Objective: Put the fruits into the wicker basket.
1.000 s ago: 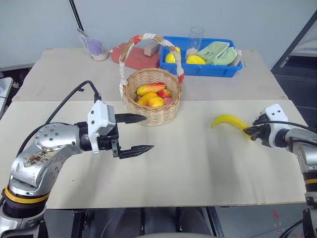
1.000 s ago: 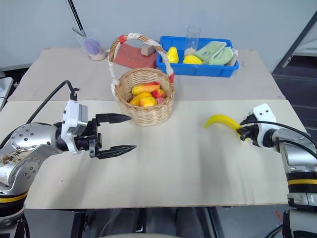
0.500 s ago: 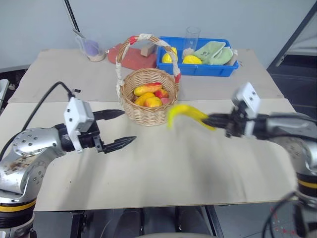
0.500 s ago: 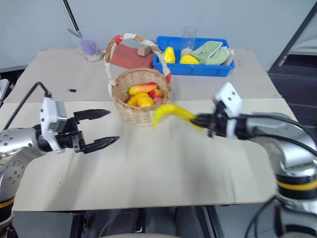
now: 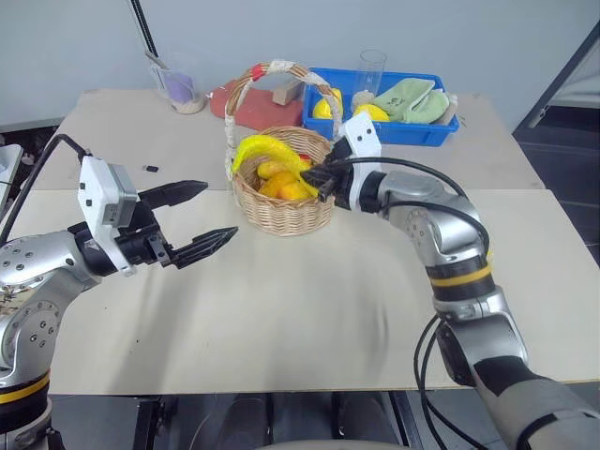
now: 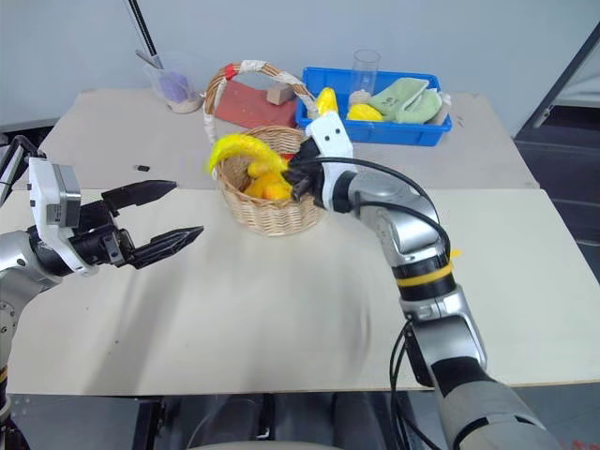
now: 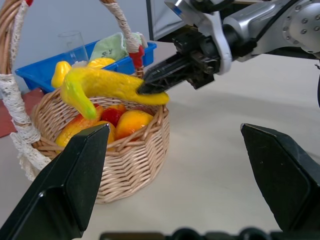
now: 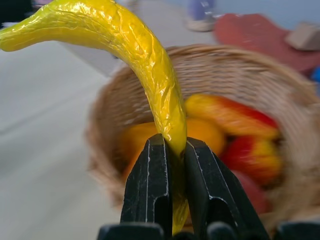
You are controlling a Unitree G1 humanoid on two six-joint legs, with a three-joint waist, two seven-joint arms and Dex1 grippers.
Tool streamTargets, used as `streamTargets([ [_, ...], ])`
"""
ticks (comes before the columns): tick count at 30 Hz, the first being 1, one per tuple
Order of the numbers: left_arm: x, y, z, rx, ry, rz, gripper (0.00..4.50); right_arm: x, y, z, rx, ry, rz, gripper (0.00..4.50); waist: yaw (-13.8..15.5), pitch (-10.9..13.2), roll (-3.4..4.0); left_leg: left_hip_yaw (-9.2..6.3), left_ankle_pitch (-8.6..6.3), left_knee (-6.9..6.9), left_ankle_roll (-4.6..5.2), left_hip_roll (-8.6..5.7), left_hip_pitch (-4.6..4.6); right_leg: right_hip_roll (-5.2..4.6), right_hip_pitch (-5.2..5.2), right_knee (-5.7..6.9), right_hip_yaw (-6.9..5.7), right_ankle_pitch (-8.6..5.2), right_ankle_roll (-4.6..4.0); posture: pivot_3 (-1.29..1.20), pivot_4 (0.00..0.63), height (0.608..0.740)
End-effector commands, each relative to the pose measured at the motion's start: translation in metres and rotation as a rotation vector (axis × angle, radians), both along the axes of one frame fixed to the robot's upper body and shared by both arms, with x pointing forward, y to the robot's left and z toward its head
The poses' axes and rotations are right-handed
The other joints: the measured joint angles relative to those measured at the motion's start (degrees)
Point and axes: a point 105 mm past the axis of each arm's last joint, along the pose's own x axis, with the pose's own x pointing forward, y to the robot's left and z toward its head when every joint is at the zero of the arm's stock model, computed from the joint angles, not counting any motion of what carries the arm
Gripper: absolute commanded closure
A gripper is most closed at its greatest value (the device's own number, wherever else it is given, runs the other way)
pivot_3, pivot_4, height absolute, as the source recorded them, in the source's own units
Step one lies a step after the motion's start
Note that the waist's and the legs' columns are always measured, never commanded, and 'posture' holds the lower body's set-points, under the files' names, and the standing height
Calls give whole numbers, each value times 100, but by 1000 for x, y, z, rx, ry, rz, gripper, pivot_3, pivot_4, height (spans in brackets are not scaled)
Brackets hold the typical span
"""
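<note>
The banana (image 5: 265, 150) is wrinkled, shiny and curved. It hangs over the round woven wicker basket (image 5: 281, 211), lying almost flat, its free tip toward the robot's left. The right gripper (image 5: 317, 177) pinches its other end tight. Smooth orange and red fruits (image 5: 286, 186) sit inside the basket. The left gripper (image 5: 199, 218) is wide open, holding nothing, near the basket.

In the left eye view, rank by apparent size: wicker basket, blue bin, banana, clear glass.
1. wicker basket, counting its tall handle
2. blue bin, close behind; it sits farther back, so the order is unsure
3. banana, held over the basket by the right claw
4. clear glass
</note>
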Motion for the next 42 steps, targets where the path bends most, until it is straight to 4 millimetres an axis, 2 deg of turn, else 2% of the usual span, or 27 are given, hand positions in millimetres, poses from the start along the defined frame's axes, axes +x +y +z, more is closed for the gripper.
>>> streamTargets([
  [1, -3, 0, 15, -4, -67, 9, 0, 4, 0, 24, 27, -89, -18, 4435, -23, 0, 0, 1, 0, -2, 0, 0, 0, 0, -2, 0, 1, 0, 0, 0, 150, 740],
  [8, 2, -2, 16, -7, -72, 7, 0, 7, 4, 29, 39, -118, -42, 4435, -35, 0, 1, 1, 0, -4, 0, 1, -1, 1, -4, 2, 1, 0, 0, 0, 150, 740],
  [10, 3, -2, 16, -8, -74, 5, 0, 7, 5, 30, 47, -121, -44, 3400, -34, 0, 1, 1, 0, -4, 0, 0, -2, -1, -4, 2, 2, 0, 0, 0, 150, 740],
  [16, 6, -5, 16, -10, -72, -2, 0, -2, 8, 37, 87, -140, -22, 1376, -38, 1, 1, 1, 0, -4, 0, 0, -2, 0, -5, 2, 1, 0, 0, 0, 150, 740],
  [18, 7, -6, 15, -12, -72, -2, 0, -9, 6, 37, 86, -146, -3, 1376, -32, 1, 1, 1, 0, -4, 0, 0, -3, 0, -6, 2, 1, 0, 0, 0, 150, 740],
  [24, 8, -6, 13, 2, -64, 1, 0, -53, -8, 36, 30, -186, 160, 1376, 3, 1, 1, -3, -3, -2, 5, -2, -8, -4, -2, -4, -3, 0, 0, 0, 150, 740],
  [26, 8, -6, 12, 13, -61, 3, 0, -62, -12, 37, 17, -196, 181, 1376, -3, 1, 1, -1, -3, -3, 5, -1, -6, -2, -2, -6, 0, 0, 0, 0, 150, 740],
  [27, 8, -6, 11, 16, -57, 1, 0, -63, -22, 37, -9, -214, 165, 1376, -14, 1, 1, -1, -3, -3, 5, 0, -4, -1, -2, -4, 0, 0, 0, 0, 150, 740],
  [31, 6, -9, 9, 30, -48, -15, 0, -50, -45, 44, -25, -276, 42, 1376, -13, 1, 1, -2, -3, -4, 5, 1, -1, 1, -1, -7, 1, 0, -1, 0, 150, 740],
  [35, 6, -11, 5, 65, -50, -25, 0, -30, -51, 47, 17, -291, -54, 204, -32, 1, 1, 2, -3, -6, 5, 1, 2, 3, -3, -7, 5, 0, -1, 0, 150, 740],
  [36, 5, -12, 5, 73, -52, -30, 0, -24, -49, 44, 9, -290, -57, 97, -32, 1, 1, 2, -3, -6, 5, 1, 2, 3, -3, -6, 5, 0, -1, 0, 150, 740],
  [42, 6, -17, 7, 82, -64, -45, 0, 4, -39, 40, -8, -294, -62, 97, -26, 1, 1, 5, -2, -5, 4, 0, -3, 1, -4, -7, 6, 0, -1, 0, 150, 740],
])
